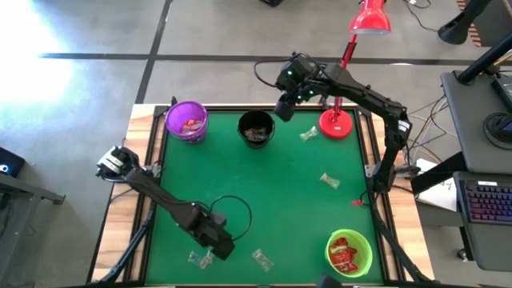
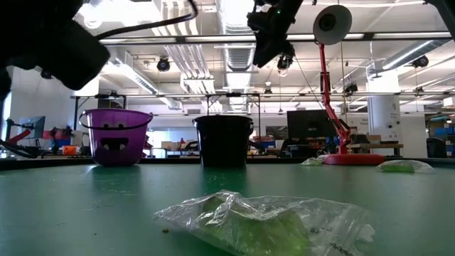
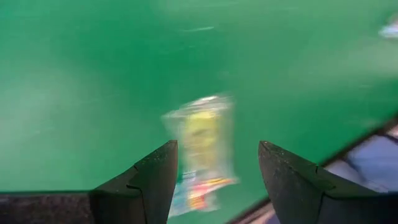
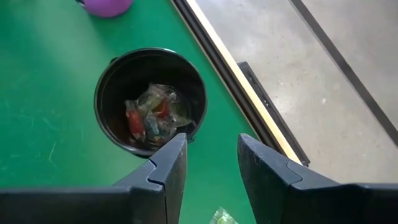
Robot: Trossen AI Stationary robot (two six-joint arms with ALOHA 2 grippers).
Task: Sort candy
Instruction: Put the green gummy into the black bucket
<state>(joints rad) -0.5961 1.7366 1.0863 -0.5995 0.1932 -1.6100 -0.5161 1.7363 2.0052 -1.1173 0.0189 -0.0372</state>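
L claw (image 1: 210, 258) sits low at the near bench (image 1: 264, 200) edge, jaws wide, empty, over a clear-wrapped candy (image 3: 200, 152), prob. just above it. More sweets lie scattered mid-bench. Far side: R claw (image 1: 282, 108) part open, nothing held, beside black bowl (image 1: 256, 128) w/ candies inside.

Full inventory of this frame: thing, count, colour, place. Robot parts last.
purple bowl: one, purple, far left of the mat, red candy inside.
black bowl: one, black, far middle, mixed wrapped candy inside.
green bowl: one, green, near right corner, red candy inside.
loose candy: about five clear or greenish pieces on the mat, e.g..
lamp: one, red, far right.
table: one, green mat.
left gripper: jaws open, over near-left candy.
right gripper: jaws open, empty, beside black bowl.
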